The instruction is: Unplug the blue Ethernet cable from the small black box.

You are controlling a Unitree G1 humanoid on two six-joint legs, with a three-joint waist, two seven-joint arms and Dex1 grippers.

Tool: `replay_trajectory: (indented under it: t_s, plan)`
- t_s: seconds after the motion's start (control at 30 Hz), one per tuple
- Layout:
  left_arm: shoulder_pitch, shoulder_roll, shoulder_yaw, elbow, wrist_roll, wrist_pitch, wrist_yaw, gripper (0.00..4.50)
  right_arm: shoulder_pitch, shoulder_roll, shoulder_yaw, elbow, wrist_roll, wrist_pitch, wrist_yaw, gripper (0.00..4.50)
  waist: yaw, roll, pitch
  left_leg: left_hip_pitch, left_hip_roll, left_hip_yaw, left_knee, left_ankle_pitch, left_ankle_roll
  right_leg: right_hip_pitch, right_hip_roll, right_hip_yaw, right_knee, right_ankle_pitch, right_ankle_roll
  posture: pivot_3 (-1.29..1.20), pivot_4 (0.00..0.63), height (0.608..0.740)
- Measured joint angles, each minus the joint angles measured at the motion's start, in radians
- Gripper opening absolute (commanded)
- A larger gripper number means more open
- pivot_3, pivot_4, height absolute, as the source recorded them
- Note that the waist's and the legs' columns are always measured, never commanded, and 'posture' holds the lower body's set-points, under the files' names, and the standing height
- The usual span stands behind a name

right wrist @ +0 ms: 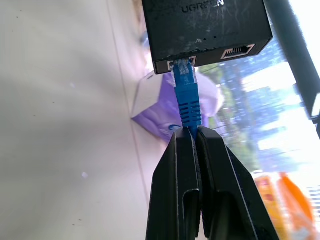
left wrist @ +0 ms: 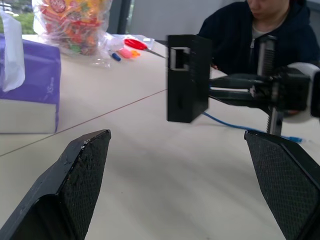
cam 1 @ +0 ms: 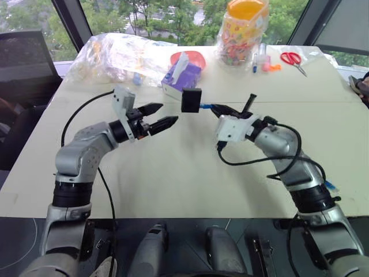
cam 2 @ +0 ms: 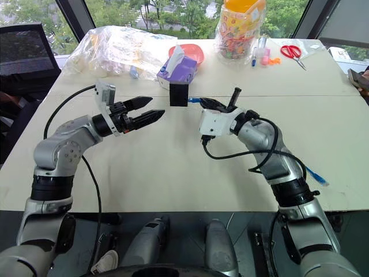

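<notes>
Starting at the left side of the white table (cam 1: 173, 173): left gripper (cam 1: 155, 115) held level above the surface, its two black fingers (left wrist: 80, 180) spread wide and empty, pointing toward the small black box (cam 1: 191, 100) and stopping just short of it. Behind, near the far edge, a purple tissue box (cam 1: 181, 75) and a clear plastic bag (cam 1: 115, 55), well apart from the work.

In the middle, the small black box lifted off the table, hanging in the air with nothing under it, carried only through the plug. A free port visible on the side facing the left gripper.

To the right, the blue Ethernet cable (right wrist: 186, 100) plugged into the box, its boot pinched between the closed fingers of the right gripper (right wrist: 192, 137), just behind the connector. The rest of the cord trailing away over the table toward the right edge.

For the step in hand, probably best to bring the left fingers around the body of the box, closing on its two flat sides and not covering the port. Then pulling straight along the line of the plug, without twisting. Risk: the latch tab not pressed, so the plug may resist.
</notes>
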Motion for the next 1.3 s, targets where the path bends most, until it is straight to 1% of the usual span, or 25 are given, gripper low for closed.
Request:
replay_trajectory:
  t_s: [0.1,0.23,0.33,0.83,0.93,1.03,1.13,1.2,1.23,1.3]
  plan:
    - [-0.034,-0.01,0.001,0.018,-0.042,0.044,-0.032,4.5,0.026,-0.007,0.002,-0.018,-0.064,-0.022,-0.057,0.03,-0.002,0.0,0.0,0.0,0.0,0.0,0.0,0.0,0.0,0.0,0.0,0.0,0.0,0.0,0.0,0.0,0.15,0.728]
    - [-0.043,-0.002,0.0,0.02,-0.085,0.097,-0.086,4.5,0.027,-0.015,0.004,-0.027,-0.086,-0.047,-0.072,0.03,-0.006,0.0,0.0,0.0,0.0,0.0,0.0,0.0,0.0,0.0,0.0,0.0,0.0,0.0,0.0,0.0,0.15,0.728]
    - [-0.043,0.013,0.0,0.02,-0.093,0.11,-0.109,4.5,0.028,-0.019,0.008,-0.027,-0.085,-0.069,-0.071,0.03,-0.005,0.0,0.0,0.0,0.0,0.0,0.0,0.0,0.0,0.0,0.0,0.0,0.0,0.0,0.0,0.0,0.15,0.728]
    - [-0.043,0.02,-0.013,0.02,-0.072,0.08,-0.157,4.5,0.052,-0.02,0.012,-0.066,-0.02,-0.139,-0.01,0.03,-0.004,0.0,0.0,0.001,0.0,0.0,0.0,0.0,0.0,0.001,0.0,0.0,0.0,0.0,0.0,0.0,0.15,0.728]
    - [-0.043,0.021,-0.031,0.028,-0.063,0.074,-0.18,3.74,0.053,-0.022,0.012,-0.067,-0.012,-0.139,0.0,0.0,-0.004,0.0,0.0,0.001,0.0,0.0,0.0,0.0,0.0,0.001,0.0,0.0,0.0,0.0,0.0,0.0,0.15,0.728]
    - [-0.043,0.029,-0.05,0.029,-0.042,0.047,-0.212,2.55,0.053,-0.024,0.012,-0.07,-0.001,-0.138,0.014,0.0,-0.004,0.0,0.0,0.001,0.0,0.0,0.0,0.0,0.0,0.001,0.0,0.0,0.0,0.0,0.0,0.0,0.15,0.728]
    - [-0.043,0.035,-0.07,0.029,-0.023,0.024,-0.231,1.49,0.053,-0.025,0.012,-0.07,0.006,-0.138,0.021,0.0,-0.004,0.0,0.0,0.001,0.0,0.0,0.0,0.0,0.0,0.001,0.0,0.0,0.0,0.0,0.0,0.0,0.15,0.728]
    - [-0.043,0.035,-0.075,0.038,-0.011,0.005,-0.234,0.65,0.053,-0.027,0.012,-0.07,0.008,-0.138,0.028,0.0,-0.003,0.0,0.0,0.001,0.0,0.0,0.0,0.0,0.0,0.001,0.0,0.0,0.0,0.0,0.0,0.0,0.15,0.728]
    - [-0.043,0.035,-0.076,0.041,-0.01,0.003,-0.236,0.48,0.053,-0.027,0.012,-0.07,0.009,-0.138,0.03,0.0,-0.004,0.0,0.0,0.001,0.0,0.0,0.0,0.0,0.0,0.001,0.0,0.0,0.0,0.0,0.0,0.0,0.15,0.728]
    - [-0.043,0.035,-0.076,0.044,-0.003,-0.009,-0.244,0.49,0.053,-0.028,0.012,-0.07,0.017,-0.138,0.035,0.0,-0.004,0.0,0.0,0.001,0.0,0.0,0.0,0.0,0.0,0.001,0.0,0.0,0.0,0.0,0.0,0.0,0.15,0.728]
